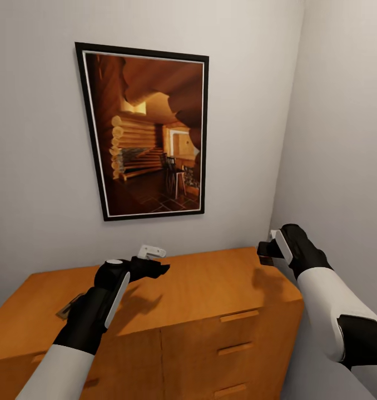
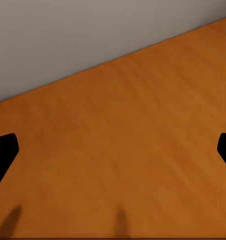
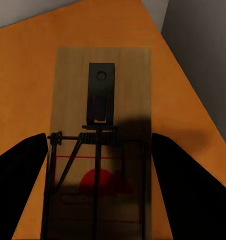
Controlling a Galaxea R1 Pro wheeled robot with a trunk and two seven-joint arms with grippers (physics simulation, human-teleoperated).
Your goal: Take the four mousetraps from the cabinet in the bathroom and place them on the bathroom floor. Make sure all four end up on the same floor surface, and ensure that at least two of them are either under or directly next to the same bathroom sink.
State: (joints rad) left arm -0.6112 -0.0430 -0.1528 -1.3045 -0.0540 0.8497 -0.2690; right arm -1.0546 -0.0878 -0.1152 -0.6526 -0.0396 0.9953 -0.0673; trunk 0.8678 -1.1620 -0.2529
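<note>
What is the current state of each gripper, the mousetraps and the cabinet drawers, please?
Left gripper: open, empty, above the cabinet top.
Right gripper: shut on a mousetrap, lifted off the top.
Second mousetrap: lying flat on the cabinet top.
Cabinet: visible drawers closed.

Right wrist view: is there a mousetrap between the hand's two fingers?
Yes, a mousetrap with its dark metal spring lies between the right hand's fingers, above the cabinet top.

Framed log-cabin picture (image 1: 147,133) on grey wall (image 1: 33,166).
</note>
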